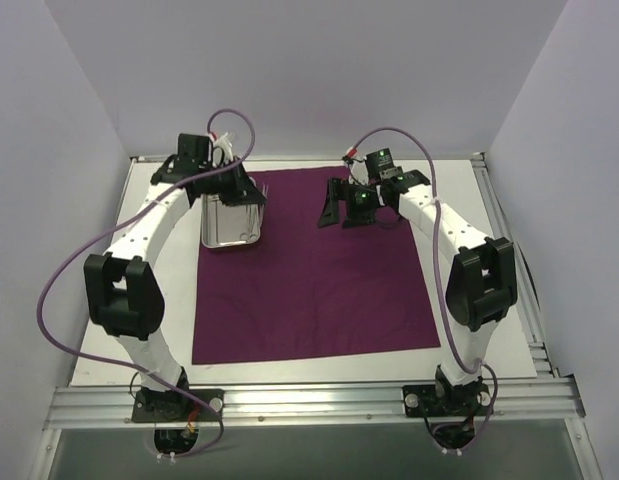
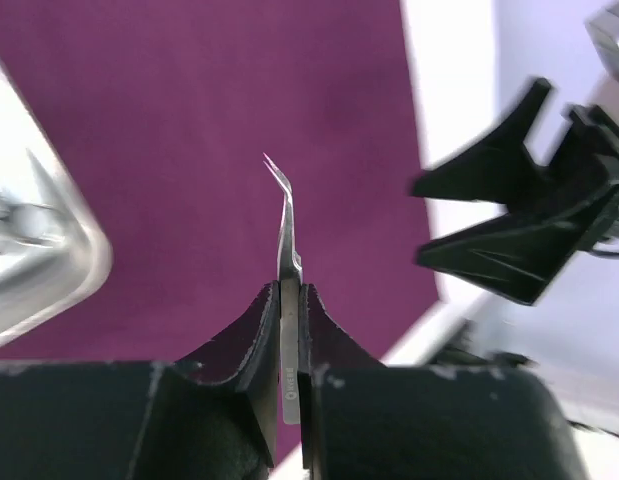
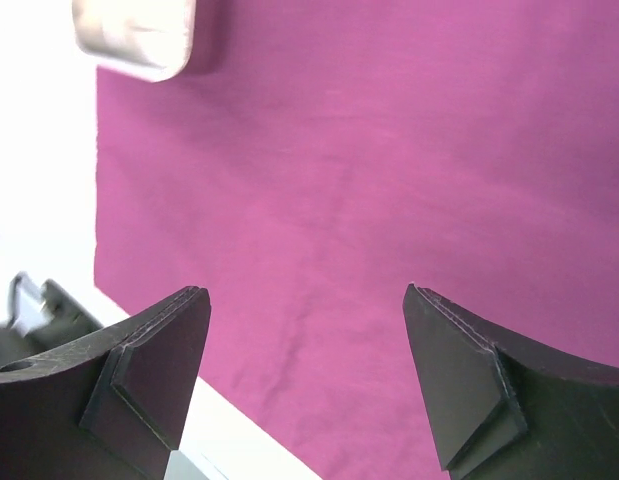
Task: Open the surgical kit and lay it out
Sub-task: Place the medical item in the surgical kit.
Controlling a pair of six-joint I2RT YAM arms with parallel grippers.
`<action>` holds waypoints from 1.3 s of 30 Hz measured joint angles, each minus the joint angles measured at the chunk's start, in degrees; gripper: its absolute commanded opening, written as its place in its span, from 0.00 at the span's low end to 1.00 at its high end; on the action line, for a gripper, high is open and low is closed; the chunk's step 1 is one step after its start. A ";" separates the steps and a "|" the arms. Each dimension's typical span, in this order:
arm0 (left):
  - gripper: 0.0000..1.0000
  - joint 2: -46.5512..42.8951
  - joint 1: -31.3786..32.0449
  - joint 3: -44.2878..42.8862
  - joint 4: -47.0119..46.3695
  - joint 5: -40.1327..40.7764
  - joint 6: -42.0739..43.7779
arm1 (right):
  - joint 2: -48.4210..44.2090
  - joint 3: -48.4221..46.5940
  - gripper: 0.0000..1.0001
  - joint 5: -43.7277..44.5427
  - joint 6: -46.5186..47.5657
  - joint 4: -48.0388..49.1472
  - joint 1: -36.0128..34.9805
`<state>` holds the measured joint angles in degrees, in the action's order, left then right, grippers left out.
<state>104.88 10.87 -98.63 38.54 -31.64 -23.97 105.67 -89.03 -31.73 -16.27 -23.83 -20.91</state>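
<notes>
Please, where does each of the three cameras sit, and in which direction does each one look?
Top external: above and behind the arm bases, looking down on the purple cloth, the steel tray and both whole arms.
Left wrist: on the left arm, looking along the left gripper, shut on tweezers, over the cloth; the right gripper shows beyond.
Right wrist: on the right arm, looking past its own open fingers down at the cloth.
Shared: both wrist views show the cloth and part of the tray.

One cloth, one tray, one tweezers
</notes>
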 measured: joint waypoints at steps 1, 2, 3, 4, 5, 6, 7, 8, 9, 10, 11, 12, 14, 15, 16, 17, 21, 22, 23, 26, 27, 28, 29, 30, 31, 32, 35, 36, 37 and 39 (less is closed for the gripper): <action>0.02 -1.46 0.02 3.74 -3.30 -2.58 -2.34 | 0.00 0.00 0.80 -1.66 0.37 0.55 -0.24; 0.02 -2.51 0.09 7.37 -6.60 -5.16 -5.11 | 0.00 -0.02 0.80 -3.32 0.76 1.11 -0.55; 0.02 -3.10 0.17 10.69 -10.27 -7.30 -7.91 | -0.02 -0.02 0.79 -5.03 1.14 1.64 -0.81; 0.02 -3.26 0.35 13.81 -14.12 -9.22 -10.99 | -0.02 -0.02 0.80 -6.40 1.40 2.10 -1.07; 0.02 -3.32 0.48 16.70 -17.59 -10.71 -13.81 | -0.04 -0.02 0.80 -7.76 1.46 2.62 -1.42; 0.02 -3.32 0.66 19.43 -20.90 -12.02 -16.50 | -0.13 0.00 0.80 -9.05 1.49 3.21 -1.73; 0.02 -3.32 0.85 21.70 -23.45 -13.22 -19.19 | -0.15 0.00 0.80 -10.25 1.46 3.89 -1.92; 0.02 -3.32 1.11 23.78 -26.43 -14.19 -21.53 | -0.24 0.07 0.80 -11.50 1.36 4.57 -2.16; 0.02 -3.32 1.40 25.44 -29.59 -15.23 -24.00 | -0.46 0.42 0.80 -12.74 1.11 5.64 -2.45; 0.02 -3.32 1.70 26.88 -32.89 -15.93 -26.47 | -0.70 0.83 0.79 -13.81 0.76 6.67 -2.58; 0.02 -3.50 1.99 28.26 -36.11 -16.59 -28.68 | -1.01 1.29 0.78 -14.64 0.28 7.58 -2.86; 0.02 -3.80 2.34 29.22 -38.05 -16.76 -30.60 | -1.33 1.79 0.77 -15.08 -0.57 8.52 -3.08; 0.02 -4.81 3.06 30.29 -40.02 -16.35 -32.94 | -2.01 2.82 0.73 -15.41 -2.84 10.54 -3.58; 0.02 -5.64 3.43 30.60 -40.39 -15.85 -33.79 | -2.27 3.19 0.72 -15.47 -4.02 11.39 -4.02; 0.02 -6.64 3.85 30.73 -40.50 -15.06 -34.23 | -2.45 3.43 0.71 -15.32 -5.16 12.15 -4.33; 0.02 -7.67 4.35 30.75 -40.59 -14.34 -34.60 | -2.51 3.43 0.71 -14.97 -6.19 12.61 -4.74; 0.02 -11.91 6.34 31.87 -43.25 -12.20 -36.50 | -3.19 3.48 0.69 -13.31 -9.57 14.27 -7.30; 0.02 -12.46 6.54 32.37 -43.82 -12.00 -37.05 | -3.67 3.54 0.69 -13.16 -10.38 14.82 -7.74; 0.02 -12.72 6.67 32.61 -43.95 -11.91 -37.62 | -4.31 3.67 0.69 -12.96 -10.88 15.12 -8.02; 0.02 -12.72 6.73 32.63 -43.43 -11.13 -38.38 | -6.32 4.57 0.68 -12.37 -12.41 16.15 -8.31; 0.02 -12.72 6.78 32.63 -43.28 -10.95 -38.38 | -6.88 4.83 0.68 -12.24 -12.87 16.46 -8.41; 0.02 -12.72 6.80 32.63 -43.10 -10.69 -38.38 | -7.26 4.98 0.67 -12.17 -13.31 16.70 -8.48; 0.02 -12.74 6.84 32.63 -43.01 -10.56 -38.42 | -7.63 5.07 0.67 -12.13 -13.70 16.85 -8.55; 0.02 -12.74 6.93 32.63 -43.04 -10.47 -38.49 | -7.85 5.18 0.67 -12.02 -13.99 17.05 -8.72; 0.02 -12.74 6.97 32.63 -43.06 -10.43 -38.66 | -8.09 5.33 0.67 -11.93 -14.23 17.22 -8.83; 0.02 -12.79 7.06 32.63 -43.15 -10.40 -38.99 | -8.31 5.60 0.67 -11.85 -14.51 17.51 -8.92; 0.02 -12.96 7.30 32.85 -44.06 -10.38 -40.41 | -8.61 6.45 0.67 -11.74 -15.28 18.21 -9.25; 0.02 -13.09 7.41 33.09 -44.61 -10.38 -40.89 | -8.61 6.73 0.66 -11.72 -15.54 18.58 -9.49; 0.02 -13.20 7.52 33.35 -45.13 -10.38 -41.46 | -8.61 7.13 0.66 -11.69 -15.87 18.97 -9.70; 0.02 -13.40 7.80 33.77 -45.66 -10.36 -42.16 | -8.61 7.96 0.65 -11.56 -16.79 20.17 -10.16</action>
<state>91.48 18.68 -64.86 -7.11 -42.00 -66.13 97.06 -81.08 -43.29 -33.06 -3.66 -31.07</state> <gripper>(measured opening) 0.146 0.656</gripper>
